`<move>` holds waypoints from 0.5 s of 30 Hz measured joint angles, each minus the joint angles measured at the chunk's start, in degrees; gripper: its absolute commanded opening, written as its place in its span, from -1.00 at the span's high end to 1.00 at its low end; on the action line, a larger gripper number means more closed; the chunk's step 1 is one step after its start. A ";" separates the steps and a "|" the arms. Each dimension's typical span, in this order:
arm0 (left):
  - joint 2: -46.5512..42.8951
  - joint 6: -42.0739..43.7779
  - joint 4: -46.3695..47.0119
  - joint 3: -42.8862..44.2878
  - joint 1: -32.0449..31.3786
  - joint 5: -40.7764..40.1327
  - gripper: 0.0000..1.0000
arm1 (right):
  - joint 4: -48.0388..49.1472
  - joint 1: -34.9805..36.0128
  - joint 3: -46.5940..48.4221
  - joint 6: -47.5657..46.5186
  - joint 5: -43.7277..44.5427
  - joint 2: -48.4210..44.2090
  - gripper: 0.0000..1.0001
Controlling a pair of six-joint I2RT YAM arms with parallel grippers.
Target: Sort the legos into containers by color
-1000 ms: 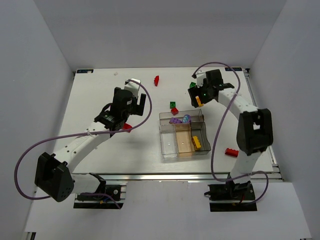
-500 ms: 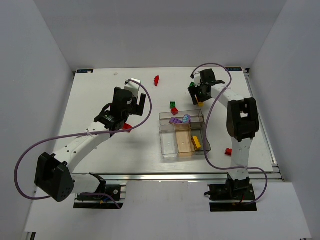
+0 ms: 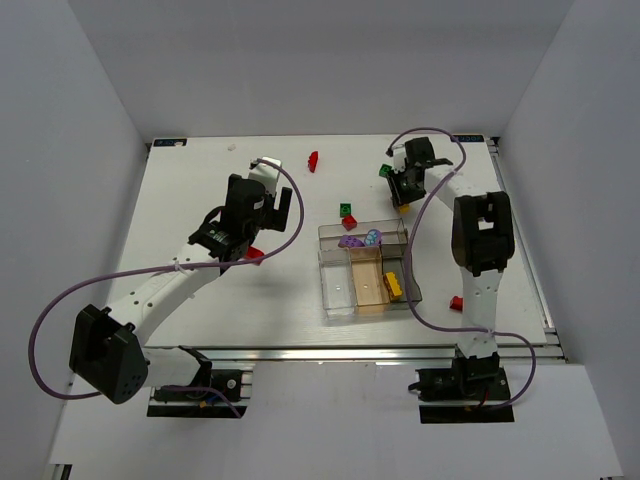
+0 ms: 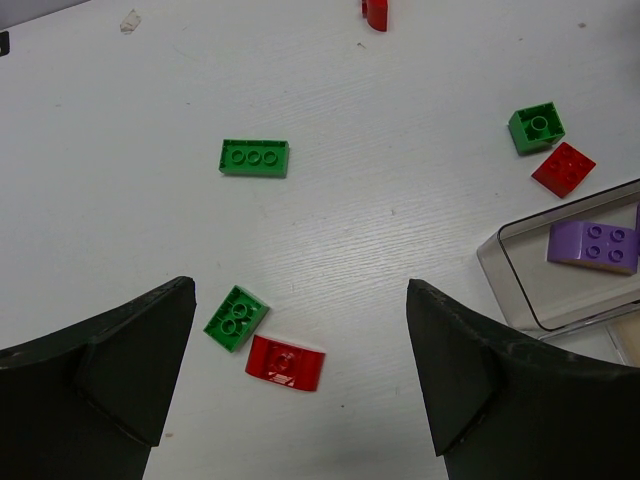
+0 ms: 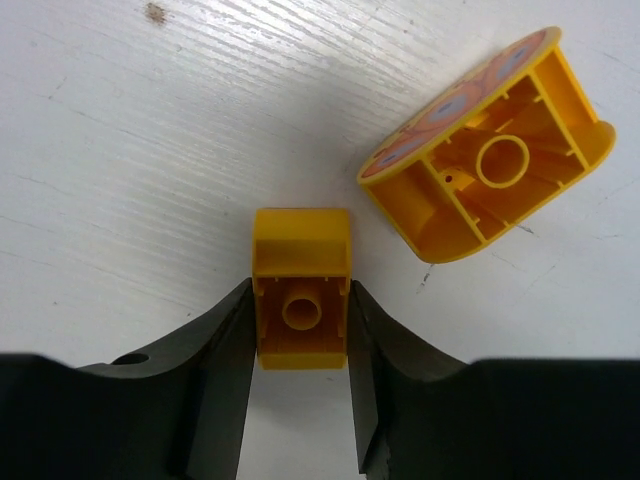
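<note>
Right arm (image 3: 480, 230) has lowered its jaws to the bench (image 3: 200, 180) and pulled its elbow in. Left arm (image 3: 170, 285) hasn't budged. Right jaws have been narrowing and are now pinching the small yellow brick (image 5: 300, 250), one pad on each side face. It's lying on the bench with its hollow underside facing my wrist camera.

Risks I'm watching:
- Pads are only catching the near half of the brick, close to the tips. If I'm lifting before the squeeze is firm, it's likely pivoting or squirting out forward.
- Yellow half-round piece (image 5: 490, 150) is lying upturned just beside the brick, not touching. Any sideways drift on the way up is going to be knocking it.
- Arm is working far out, wrist pitched steeply down. Hauling back to the tray (image 3: 322, 270) means a big fold, and a jerk could be shaking the brick loose.
- Another yellow brick (image 3: 393, 285) is already sitting in the tray's right-hand narrow compartment, so I'm aiming there. The slots are tight, so a sloppy release is landing it with the wrong colour.

Left jaws are hanging wide apart, holding nothing, over a green brick (image 4: 236, 318) and a red curved brick (image 4: 285, 362).
</note>
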 measured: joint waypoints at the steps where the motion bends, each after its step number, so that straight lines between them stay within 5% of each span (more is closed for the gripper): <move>1: 0.00 0.00 0.00 0.00 0.00 0.00 -0.92 | -0.02 -0.28 0.00 -0.02 -0.48 0.00 0.71; 3: 0.00 0.02 0.00 0.00 0.00 0.00 -0.92 | -0.07 -0.81 -0.04 -0.15 -1.46 -0.07 1.00; 8: 0.00 0.00 0.00 0.00 0.00 0.02 -0.92 | 0.68 -2.05 -7.06 -3.34 -9.25 -6.10 1.00; 15: 0.00 -0.02 -0.02 0.00 0.00 0.42 -0.92 | 6.56 -2.99 -26.01 -12.57 -25.51 -32.48 1.00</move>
